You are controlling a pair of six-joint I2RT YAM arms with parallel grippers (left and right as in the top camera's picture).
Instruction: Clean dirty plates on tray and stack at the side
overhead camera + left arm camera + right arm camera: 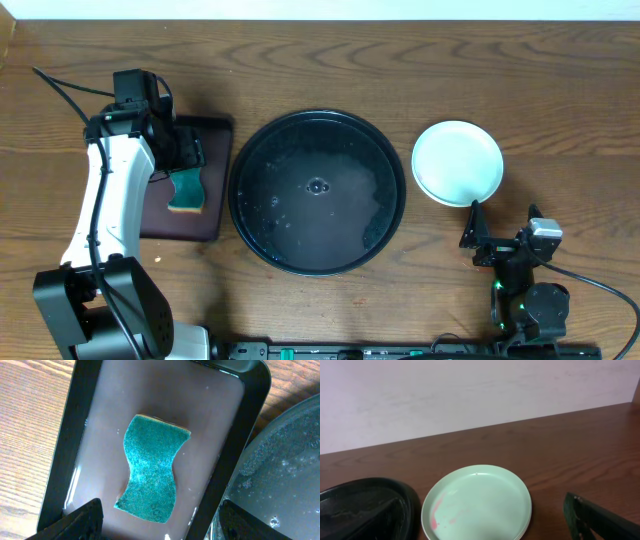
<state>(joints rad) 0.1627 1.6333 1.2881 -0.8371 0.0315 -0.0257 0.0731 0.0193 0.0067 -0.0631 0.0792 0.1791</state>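
Note:
The round black tray point(317, 190) lies mid-table, wet, with no plate on it; its rim also shows in the left wrist view point(285, 460) and the right wrist view point(365, 502). A pale mint plate lies on the table right of the tray. The plate point(477, 502) has a faint red smear at its left side. No yellow plate shows. My left gripper point(160, 527) is open and empty above a green sponge point(151, 475). My right gripper point(490, 532) is open and empty, just in front of the plate.
The sponge point(186, 188) lies in a wet rectangular dark-brown tray point(215, 200) left of the black tray, under my left arm point(110, 190). My right arm's base point(530, 290) sits at the front right edge. A wall runs behind the table point(470, 390).

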